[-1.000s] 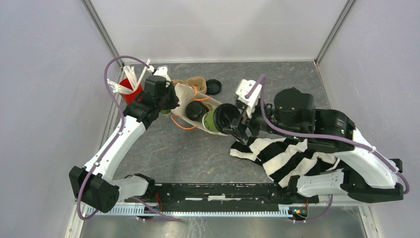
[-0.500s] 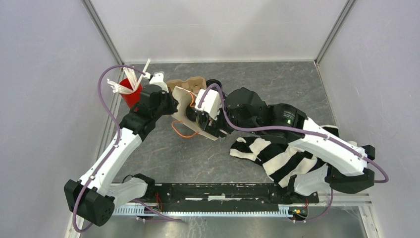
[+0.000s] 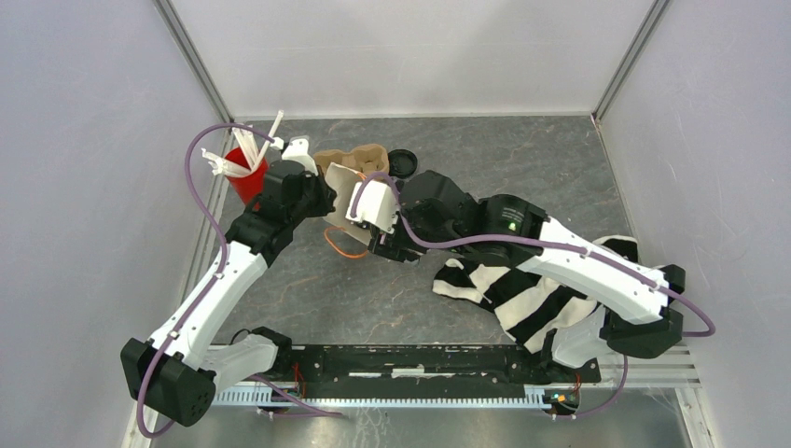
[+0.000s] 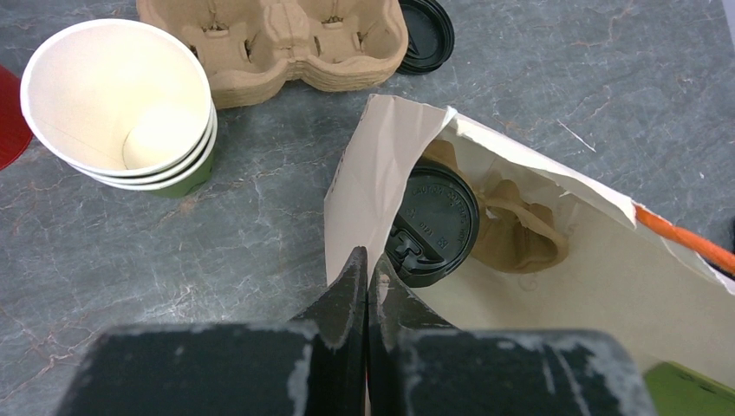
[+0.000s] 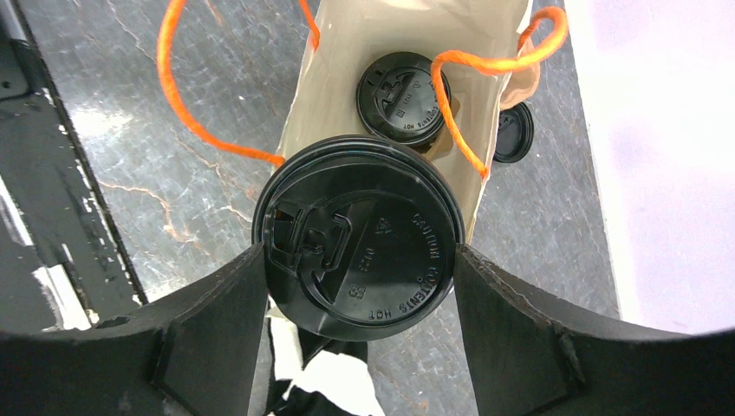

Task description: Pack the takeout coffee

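One takeout coffee [image 5: 360,238], a cup under a black lid, sits between the fingers of my right gripper [image 5: 360,260], which is shut on it just before the mouth of a cream paper bag [image 5: 347,52]. A second lidded takeout coffee [image 5: 400,95] stands inside the bag, on a brown pulp insert [image 4: 520,234]; the left wrist view shows its lid [image 4: 433,221] too. My left gripper [image 4: 367,260] is shut on the bag's [image 4: 381,173] near edge and holds the mouth open. From above, the right wrist [image 3: 378,210] hides the held cup.
A stack of lidless green cups [image 4: 121,104] stands left of the bag. Behind it lie a brown pulp carrier [image 3: 354,159] and a loose black lid [image 3: 403,161]. A red cup with white straws [image 3: 244,173] is far left. A striped cloth [image 3: 532,289] lies right. Orange handles [image 5: 485,65] loop over the bag.
My right arm has swung left with the lidded cup, from the bag's right side to its mouth. The left arm shifted slightly and still grips the bag's edge.
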You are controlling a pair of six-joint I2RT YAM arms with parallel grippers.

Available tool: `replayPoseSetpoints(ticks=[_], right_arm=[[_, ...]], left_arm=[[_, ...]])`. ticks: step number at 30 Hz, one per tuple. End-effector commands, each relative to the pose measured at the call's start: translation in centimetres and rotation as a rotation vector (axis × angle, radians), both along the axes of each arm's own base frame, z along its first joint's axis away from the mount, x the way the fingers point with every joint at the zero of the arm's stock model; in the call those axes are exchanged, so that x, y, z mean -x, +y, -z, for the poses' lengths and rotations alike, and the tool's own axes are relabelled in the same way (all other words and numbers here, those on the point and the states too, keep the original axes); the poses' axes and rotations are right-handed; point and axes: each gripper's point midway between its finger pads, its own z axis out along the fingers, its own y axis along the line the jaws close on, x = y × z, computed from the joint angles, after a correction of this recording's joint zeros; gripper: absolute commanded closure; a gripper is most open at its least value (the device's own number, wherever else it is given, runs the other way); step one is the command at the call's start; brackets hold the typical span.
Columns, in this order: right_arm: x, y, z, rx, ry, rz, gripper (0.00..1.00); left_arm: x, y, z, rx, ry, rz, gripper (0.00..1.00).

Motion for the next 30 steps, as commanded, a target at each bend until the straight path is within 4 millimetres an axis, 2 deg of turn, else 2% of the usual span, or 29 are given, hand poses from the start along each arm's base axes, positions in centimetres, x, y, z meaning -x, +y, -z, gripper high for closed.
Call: replayPoseSetpoints(ticks=[1,10,13,17,22,30], right_arm=[[-1.6,0.2,-0.3,0.055,-0.079,0.045,0.44],[-3.5,0.4,3.0,0.185,-0.114,0.113,0.45],[-4.2,0.2,3.4,0.213,-0.14,0.146,0.46],[-4.5,0.3,4.8,0.249,-0.142,0.145,0.45],[-4.3,0.5,6.3,0.225,-0.137,0.139,0.45],[-4.3,-0.4,7.2,0.149,-0.102,0.163,0.45]], left_arm=[[-0.7,-0.3,-2.1,0.024,-0.097,0.018,0.98],[-0.5,-0.4,-2.4,0.04,-0.131,0.025,0.98],[-0.5,-0.4,-2.3,0.033,-0.131,0.033,0.98],[-0.3,-0.4,-2.3,0.035,-0.134,0.038,0.98],[0.1,-0.4,-2.5,0.054,-0.14,0.035,0.98],[0.6,-0.1,-1.9,0.049,-0.108,0.029,0.98]])
